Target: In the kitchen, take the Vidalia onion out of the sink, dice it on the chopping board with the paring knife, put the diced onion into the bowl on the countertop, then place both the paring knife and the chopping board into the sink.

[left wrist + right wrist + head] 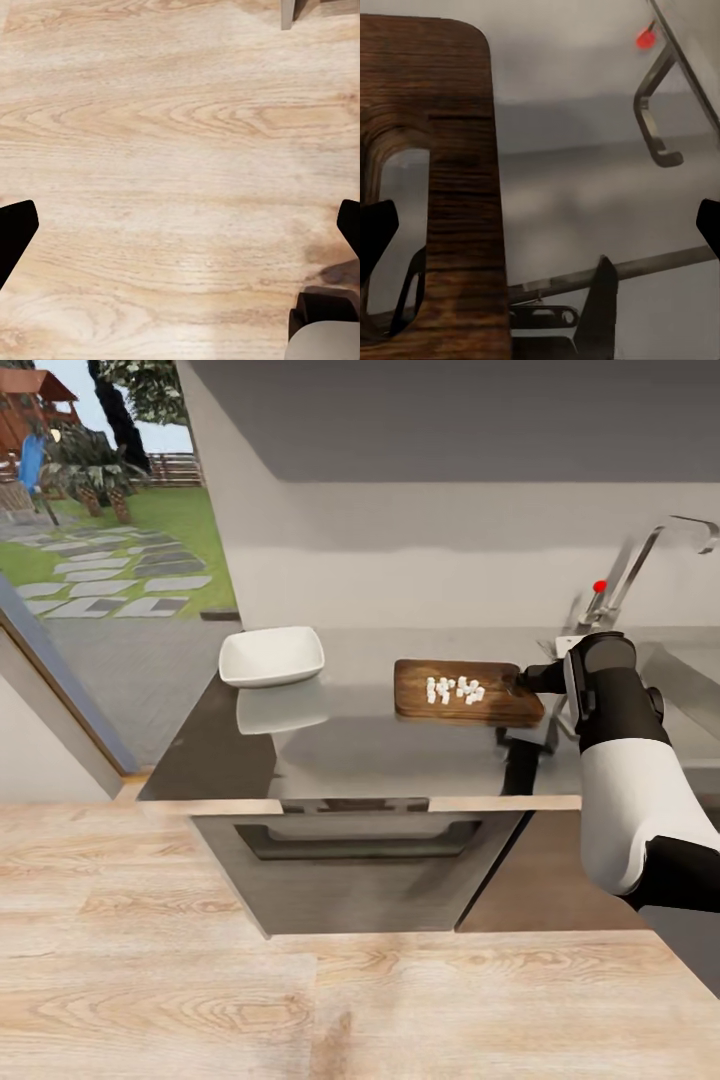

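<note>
Lengthwise along the countertop (350,745), chopping board (465,695), handle hole toward sink (690,670).

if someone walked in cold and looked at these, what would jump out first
Probably the cluster of small white diced onion pieces sitting on the brown chopping board in the middle of the grey countertop. Next, the right arm reaching in from the right, its right gripper at the board's handle end, with the slot-shaped hole seen close up in the right wrist view. The empty white bowl stands to the left of the board.
</note>
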Controlling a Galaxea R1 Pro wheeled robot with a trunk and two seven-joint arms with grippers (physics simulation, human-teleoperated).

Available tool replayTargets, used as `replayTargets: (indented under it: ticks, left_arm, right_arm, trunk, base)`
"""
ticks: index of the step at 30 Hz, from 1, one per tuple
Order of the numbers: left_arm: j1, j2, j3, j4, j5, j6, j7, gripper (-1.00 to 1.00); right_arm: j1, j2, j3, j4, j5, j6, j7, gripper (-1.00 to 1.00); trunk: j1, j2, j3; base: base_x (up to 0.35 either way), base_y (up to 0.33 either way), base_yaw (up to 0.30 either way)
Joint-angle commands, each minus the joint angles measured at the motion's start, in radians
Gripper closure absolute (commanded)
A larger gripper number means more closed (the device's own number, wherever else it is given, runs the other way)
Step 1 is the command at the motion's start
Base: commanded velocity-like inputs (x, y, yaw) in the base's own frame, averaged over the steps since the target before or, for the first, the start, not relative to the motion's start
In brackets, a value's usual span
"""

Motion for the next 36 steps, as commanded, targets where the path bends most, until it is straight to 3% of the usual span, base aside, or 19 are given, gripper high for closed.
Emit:
replayTargets:
  ticks: [1,19,31,32,36]
  left_arm:
    - [-0.001,0.000,-0.003,0.003,0.004,-0.005,0.000,-1.00]
    - [-0.001,0.000,-0.003,0.003,0.004,-0.005,0.000,-1.00]
    - [-0.001,0.000,-0.003,0.004,0.004,-0.005,-0.001,-1.00]
    - [-0.001,0.000,-0.003,0.004,0.004,-0.005,-0.001,-1.00]
    - [-0.001,0.000,-0.003,0.004,0.004,-0.005,-0.001,-1.00]
  right_arm:
    - [-0.001,0.000,-0.001,-0.001,0.011,0.003,0.010,-1.00]
    - [-0.001,0.000,0.000,-0.001,0.011,0.003,0.010,-1.00]
    - [-0.001,0.001,0.000,-0.001,0.011,0.003,0.010,-1.00]
    - [-0.001,0.001,0.001,0.000,0.011,0.003,0.010,1.00]
    - [-0.001,0.003,0.001,0.001,0.011,0.003,0.010,1.00]
  trunk:
    - [0.004,-0.008,-0.004]
    - [0.073,-0.134,-0.060]
    - [0.073,-0.134,-0.060]
    - [0.073,-0.134,-0.060]
    - [0.073,-0.134,-0.060]
  base:
    - [0.000,0.000,0.000]
    - [0.000,0.000,0.000]
    - [0.000,0.000,0.000]
    - [0.000,0.000,0.000]
    - [0.000,0.000,0.000]
